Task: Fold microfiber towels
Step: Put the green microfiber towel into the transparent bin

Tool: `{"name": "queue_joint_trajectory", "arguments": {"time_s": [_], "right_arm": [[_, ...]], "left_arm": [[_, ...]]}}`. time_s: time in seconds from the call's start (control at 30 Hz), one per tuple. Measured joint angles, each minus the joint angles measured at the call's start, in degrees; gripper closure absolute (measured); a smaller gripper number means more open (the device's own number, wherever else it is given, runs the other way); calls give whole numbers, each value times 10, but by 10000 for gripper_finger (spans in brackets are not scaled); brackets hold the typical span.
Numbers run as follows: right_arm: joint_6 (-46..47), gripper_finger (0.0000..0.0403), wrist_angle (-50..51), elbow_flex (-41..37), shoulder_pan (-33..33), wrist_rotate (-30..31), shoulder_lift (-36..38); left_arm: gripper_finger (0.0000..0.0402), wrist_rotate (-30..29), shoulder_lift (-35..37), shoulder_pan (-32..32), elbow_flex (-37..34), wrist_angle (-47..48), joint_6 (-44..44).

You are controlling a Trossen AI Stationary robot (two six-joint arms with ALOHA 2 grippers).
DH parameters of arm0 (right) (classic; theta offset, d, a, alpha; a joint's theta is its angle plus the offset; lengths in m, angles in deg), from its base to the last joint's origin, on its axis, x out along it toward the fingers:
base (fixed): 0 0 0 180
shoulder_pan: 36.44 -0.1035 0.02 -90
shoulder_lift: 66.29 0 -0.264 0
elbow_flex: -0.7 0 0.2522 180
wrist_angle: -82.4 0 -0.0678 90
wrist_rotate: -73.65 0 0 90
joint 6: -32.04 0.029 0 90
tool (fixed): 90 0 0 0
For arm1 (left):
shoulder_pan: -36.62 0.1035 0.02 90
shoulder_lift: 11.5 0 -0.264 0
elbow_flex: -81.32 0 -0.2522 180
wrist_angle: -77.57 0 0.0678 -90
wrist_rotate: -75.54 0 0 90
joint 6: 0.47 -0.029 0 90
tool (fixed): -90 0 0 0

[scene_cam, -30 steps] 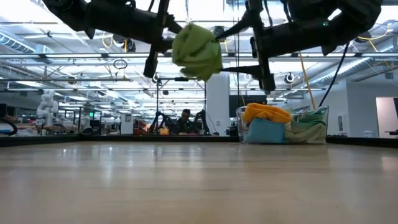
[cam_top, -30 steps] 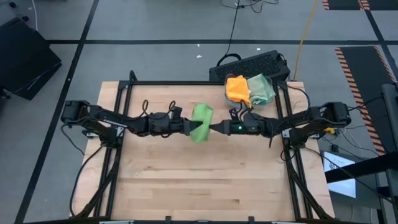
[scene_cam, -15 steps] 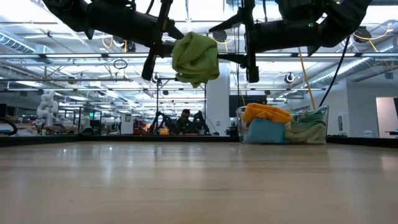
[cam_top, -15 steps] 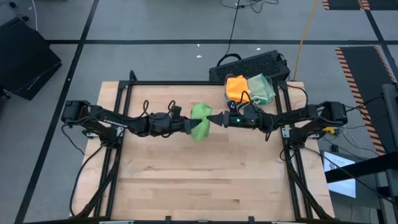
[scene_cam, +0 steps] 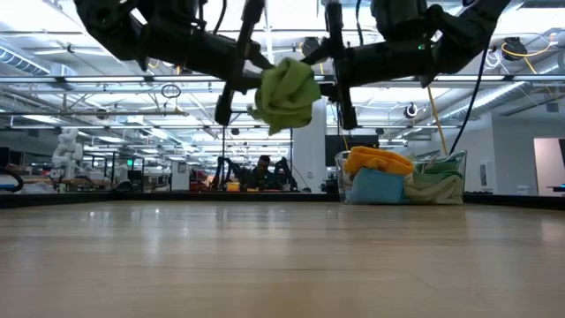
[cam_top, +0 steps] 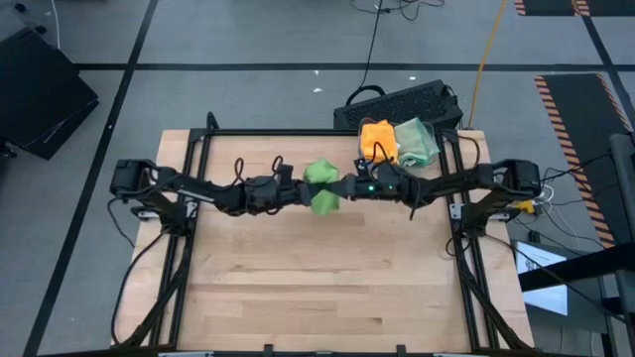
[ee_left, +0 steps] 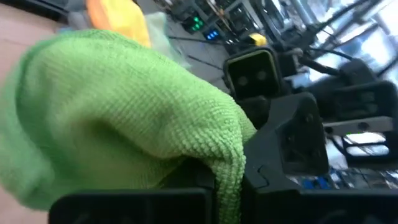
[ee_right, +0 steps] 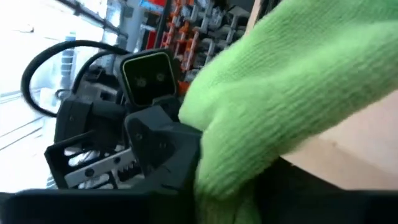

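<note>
A lime green microfiber towel [cam_top: 322, 186] hangs bunched in a ball above the middle of the table's far half, high over the wood in the low view [scene_cam: 284, 93]. My left gripper [cam_top: 306, 193] reaches it level from the table's left and is shut on it. My right gripper [cam_top: 340, 186] meets it level from the right, its fingers closed in on the towel's other side. The towel fills about half of each wrist view [ee_left: 124, 112] [ee_right: 292, 81]. Orange [cam_top: 378, 139], sage green [cam_top: 417, 142] and blue [scene_cam: 378, 187] towels lie heaped in a clear bin [scene_cam: 441, 163] at the far right. My left gripper holds the bunched towel's left side, coming level from the table's left. A folded edge [ee_left: 231, 168] runs down between the fingers; the cloth billows over them and hides the pinch. The towel is lifted clear of the table. My right gripper has the towel's right side [ee_right: 227, 180] between its two fingers, coming level from the table's right. The bunched cloth covers the fingertips, so which layers are caught cannot be told.
A black keyboard-like case [cam_top: 402, 102] lies on the floor beyond the table's far right corner. Black frame rails [cam_top: 189, 248] run along the table's left and right sides. Bare wood [cam_top: 317, 288] lies below and in front of the towel. A person [scene_cam: 262, 172] sits far off in the room.
My right gripper has swung toward the table's far edge and left, onto the towel, and its fingers have closed in from wide apart. The left gripper has carried the towel slightly right and toward the far edge; the towel stays bunched and clear of the table.
</note>
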Motion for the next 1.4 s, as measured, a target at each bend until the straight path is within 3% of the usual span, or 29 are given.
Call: {"name": "queue_joint_trajectory", "arguments": {"time_s": [0.17,0.3,0.53,0.7,0.83,0.97,1.2,1.4], "right_arm": [[1,358,0,-1,28,-28,2],[-6,379,-3,-1,57,-81,6],[-19,372,44,0,107,-173,34],[-48,375,109,1,144,-240,72],[-57,375,162,1,182,-289,100],[-66,375,202,1,225,-327,138],[-115,375,393,0,342,-344,224],[-147,374,456,0,453,-398,273]], "left_arm": [[373,-30,-11,3,15,6,-9],[344,-22,-9,15,16,6,-2],[234,87,-9,55,18,27,69],[178,195,1,79,18,5,66],[166,265,5,97,17,12,65],[165,267,6,104,17,45,45],[165,251,16,110,17,46,31],[165,249,19,111,17,54,27]]}}
